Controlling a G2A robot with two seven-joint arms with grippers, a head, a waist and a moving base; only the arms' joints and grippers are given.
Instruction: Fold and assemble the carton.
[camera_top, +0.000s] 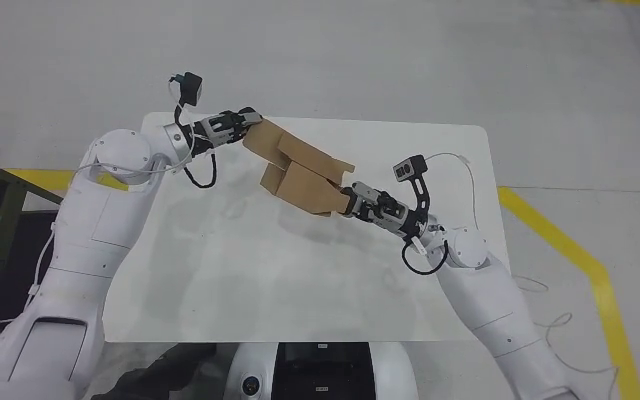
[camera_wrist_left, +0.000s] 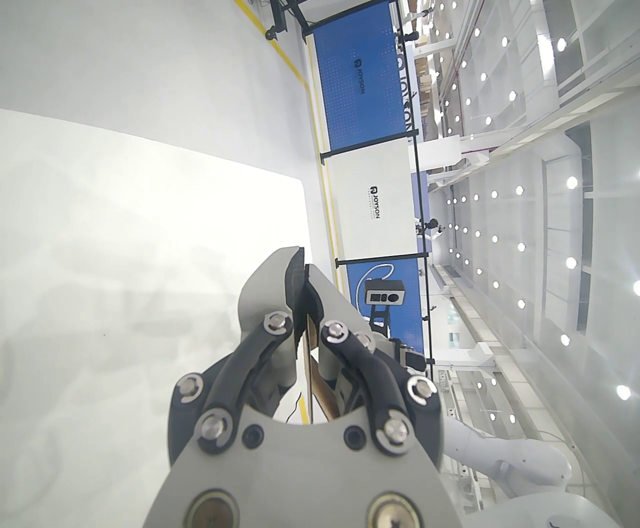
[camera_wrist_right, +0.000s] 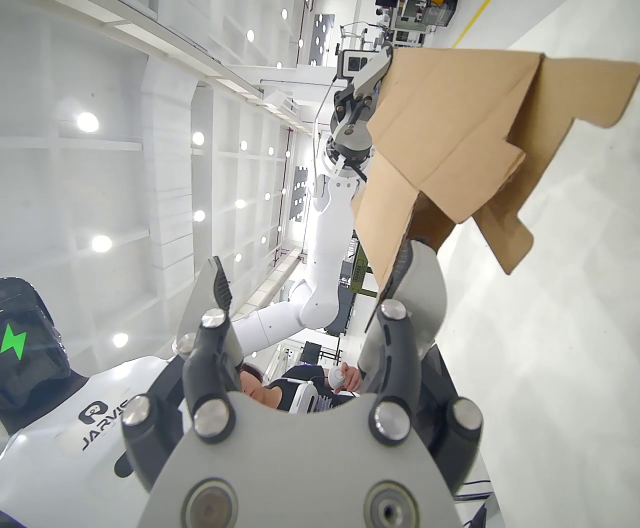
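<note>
I am logging carton (camera_top: 300, 170) lying 10-to-4 o'clock | left gripper (camera_top: 248, 122) clamping 10 o'clock end | right gripper (camera_top: 348, 200) gaping at 4 o'clock end.

pale grey floor (camera_top: 560, 80) | yellow floor line (camera_top: 556, 236) | blue partition panels (camera_wrist_left: 360, 75) | ceiling spotlights (camera_wrist_left: 572, 182)

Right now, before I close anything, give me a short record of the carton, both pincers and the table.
carton: brown cardboard, partly folded, flaps loose, spanning between the two arms
left pincer: shut on a cardboard edge at one end of the carton
right pincer: open; carton's other end lies against one finger, not clamped
table: white; carton is over its far half
</note>
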